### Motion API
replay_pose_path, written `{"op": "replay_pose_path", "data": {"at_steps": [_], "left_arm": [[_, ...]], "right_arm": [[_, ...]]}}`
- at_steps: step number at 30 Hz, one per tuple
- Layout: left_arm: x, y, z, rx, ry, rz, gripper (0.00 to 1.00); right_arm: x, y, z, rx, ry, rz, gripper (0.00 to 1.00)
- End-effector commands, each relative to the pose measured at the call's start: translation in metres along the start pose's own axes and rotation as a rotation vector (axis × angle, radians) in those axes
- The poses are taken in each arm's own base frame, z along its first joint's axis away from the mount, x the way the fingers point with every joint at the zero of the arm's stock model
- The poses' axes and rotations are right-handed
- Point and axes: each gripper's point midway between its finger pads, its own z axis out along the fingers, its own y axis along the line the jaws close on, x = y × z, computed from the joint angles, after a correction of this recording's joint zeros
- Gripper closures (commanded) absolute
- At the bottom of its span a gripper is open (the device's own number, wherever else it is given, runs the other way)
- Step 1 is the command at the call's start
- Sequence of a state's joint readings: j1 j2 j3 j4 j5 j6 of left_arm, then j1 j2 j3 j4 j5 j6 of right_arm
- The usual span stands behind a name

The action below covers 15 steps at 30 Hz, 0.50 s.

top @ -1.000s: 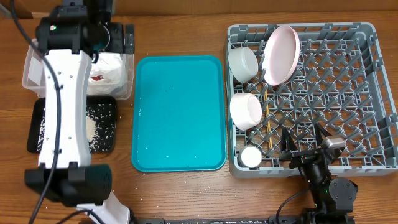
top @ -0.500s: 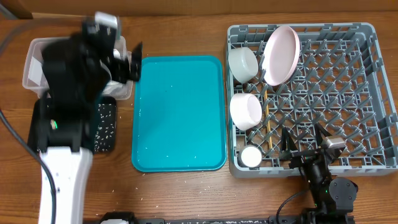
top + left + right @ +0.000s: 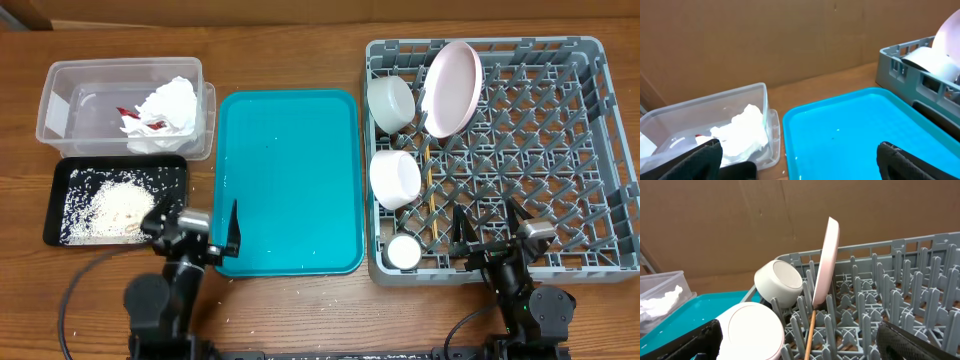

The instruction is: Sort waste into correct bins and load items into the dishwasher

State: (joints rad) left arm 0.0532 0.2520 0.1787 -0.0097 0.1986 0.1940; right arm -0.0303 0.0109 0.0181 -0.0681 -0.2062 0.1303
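The clear tub [image 3: 60, 110] at the back left holds the crumpled white napkin [image 3: 165, 105] and the red wrapper scrap [image 3: 150, 125]; tub and napkin also show in the left wrist view [image 3: 747, 127]. The black tray [image 3: 60, 185] holds rice grains [image 3: 110, 205]. The grey dish rack [image 3: 590, 130] holds a pink plate [image 3: 452, 88], two white bowls [image 3: 390, 102] [image 3: 395, 178], a small white cup [image 3: 404, 251] and wooden chopsticks [image 3: 431, 190]. My left gripper [image 3: 200, 232] is open and empty at the teal tray's front left corner. My right gripper [image 3: 492, 228] is open and empty at the rack's front edge.
The teal serving tray [image 3: 288, 180] lies bare between the bins and the rack. A few rice grains are scattered on the wooden table near its front edge. A brown cardboard wall stands behind the table.
My left arm has drawn back from over the clear tub to the table's front, leaving tub and black tray uncovered. The right arm has not moved.
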Motion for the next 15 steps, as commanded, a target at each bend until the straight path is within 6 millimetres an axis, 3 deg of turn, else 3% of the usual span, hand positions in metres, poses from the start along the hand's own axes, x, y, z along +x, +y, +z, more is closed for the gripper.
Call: {"op": "replay_pose_path", "data": {"at_steps": [1,8,15], "left_arm": [[0.011,-0.002,-0.006,-0.012,-0.040,0.020,0.00],[0.040,-0.009,-0.008,-0.004,-0.026,0.013,0.00],[0.040,-0.010,-0.008,-0.003,-0.027,0.014,0.00]], "right_arm": [[0.002,-0.001,0.000,-0.002,-0.003,-0.001,0.00],[0.002,-0.001,0.000,-0.002,-0.003,-0.001,0.00],[0.002,-0.001,0.000,-0.002,-0.003,-0.001,0.00]]}}
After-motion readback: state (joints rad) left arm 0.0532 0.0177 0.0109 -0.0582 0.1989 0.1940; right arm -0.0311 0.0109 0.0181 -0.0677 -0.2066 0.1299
